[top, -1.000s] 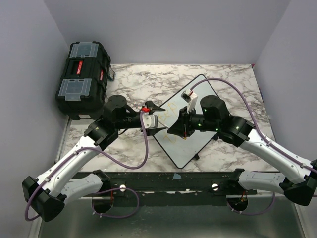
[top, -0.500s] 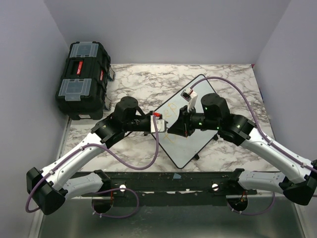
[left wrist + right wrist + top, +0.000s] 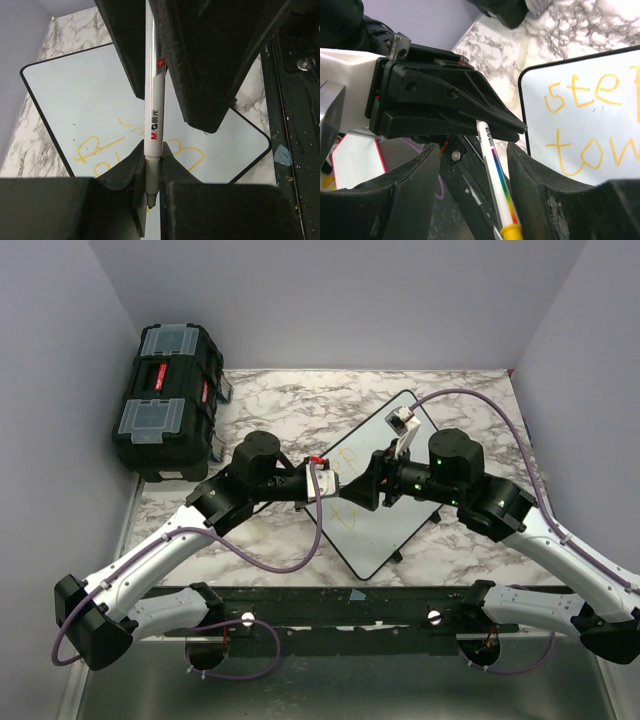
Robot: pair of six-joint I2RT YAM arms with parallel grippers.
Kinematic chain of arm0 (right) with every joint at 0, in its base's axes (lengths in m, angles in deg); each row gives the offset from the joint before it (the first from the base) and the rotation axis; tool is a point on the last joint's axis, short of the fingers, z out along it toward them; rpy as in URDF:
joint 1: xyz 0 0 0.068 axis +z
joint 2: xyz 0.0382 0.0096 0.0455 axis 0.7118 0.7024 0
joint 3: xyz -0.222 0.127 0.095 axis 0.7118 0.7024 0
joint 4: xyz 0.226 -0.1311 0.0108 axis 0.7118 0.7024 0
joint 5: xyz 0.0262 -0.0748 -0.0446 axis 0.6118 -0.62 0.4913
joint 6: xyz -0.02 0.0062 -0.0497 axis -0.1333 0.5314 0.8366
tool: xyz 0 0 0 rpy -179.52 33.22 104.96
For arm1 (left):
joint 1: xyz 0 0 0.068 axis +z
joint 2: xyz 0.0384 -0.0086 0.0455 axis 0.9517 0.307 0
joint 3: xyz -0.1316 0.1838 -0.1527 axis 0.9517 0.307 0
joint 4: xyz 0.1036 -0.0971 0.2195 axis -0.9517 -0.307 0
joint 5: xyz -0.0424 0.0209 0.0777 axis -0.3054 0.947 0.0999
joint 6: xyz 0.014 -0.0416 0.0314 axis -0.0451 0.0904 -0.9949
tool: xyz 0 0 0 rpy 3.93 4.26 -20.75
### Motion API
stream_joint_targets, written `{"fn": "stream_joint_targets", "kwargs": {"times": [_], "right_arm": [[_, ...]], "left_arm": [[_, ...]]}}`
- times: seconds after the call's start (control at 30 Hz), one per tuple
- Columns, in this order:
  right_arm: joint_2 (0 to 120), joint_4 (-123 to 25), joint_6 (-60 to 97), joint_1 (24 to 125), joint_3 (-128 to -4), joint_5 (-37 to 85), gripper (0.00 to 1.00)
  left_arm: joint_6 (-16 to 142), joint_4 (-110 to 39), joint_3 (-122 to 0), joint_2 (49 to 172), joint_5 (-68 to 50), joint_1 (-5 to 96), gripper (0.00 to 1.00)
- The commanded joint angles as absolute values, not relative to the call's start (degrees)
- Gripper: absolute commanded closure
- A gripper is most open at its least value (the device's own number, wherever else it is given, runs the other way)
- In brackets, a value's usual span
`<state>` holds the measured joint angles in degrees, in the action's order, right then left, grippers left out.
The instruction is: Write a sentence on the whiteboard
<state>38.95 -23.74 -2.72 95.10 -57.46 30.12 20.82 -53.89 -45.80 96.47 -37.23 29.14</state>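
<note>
The whiteboard (image 3: 380, 530) lies at an angle on the marble table, with the sentence (image 3: 580, 95) in yellow-orange strokes (image 3: 100, 147) on it. Above its left edge my two grippers meet tip to tip. My left gripper (image 3: 335, 487) is shut on a white marker (image 3: 152, 115), clamping it near the bare tip (image 3: 150, 202). My right gripper (image 3: 372, 487) stands open around the same marker (image 3: 495, 170), whose barrel leans near its right finger (image 3: 545, 190). A yellow end (image 3: 512, 231) shows at the bottom of the right wrist view.
A black toolbox (image 3: 168, 400) stands at the table's back left corner. Purple cables loop from both arms. The black mounting rail (image 3: 320, 605) runs along the near edge. Grey walls close in the table on three sides.
My left gripper moved right to the marker and shut on it. My right gripper, which held the marker, opened, and its arm rose a little.
</note>
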Motion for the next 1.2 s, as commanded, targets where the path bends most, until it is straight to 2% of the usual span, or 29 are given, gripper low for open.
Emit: {"fn": "stream_joint_targets", "kwargs": {"times": [0.0,0.5,1.17], "right_arm": [[37.6,-27.1,-3.1,95.4,-57.2,25.0,0.42],[39.8,-28.3,-3.4,95.4,-57.7,24.9,0.62],[41.2,-26.9,-2.4,95.4,-59.5,29.1,0.63]], "left_arm": [[27.9,-48.9,-48.4,97.7,-35.8,29.0,1.0],[27.2,-47.5,-47.5,98.2,-36.7,28.9,1.0],[22.1,-47.5,-43.0,95.0,-38.3,28.9,1.0]]}}
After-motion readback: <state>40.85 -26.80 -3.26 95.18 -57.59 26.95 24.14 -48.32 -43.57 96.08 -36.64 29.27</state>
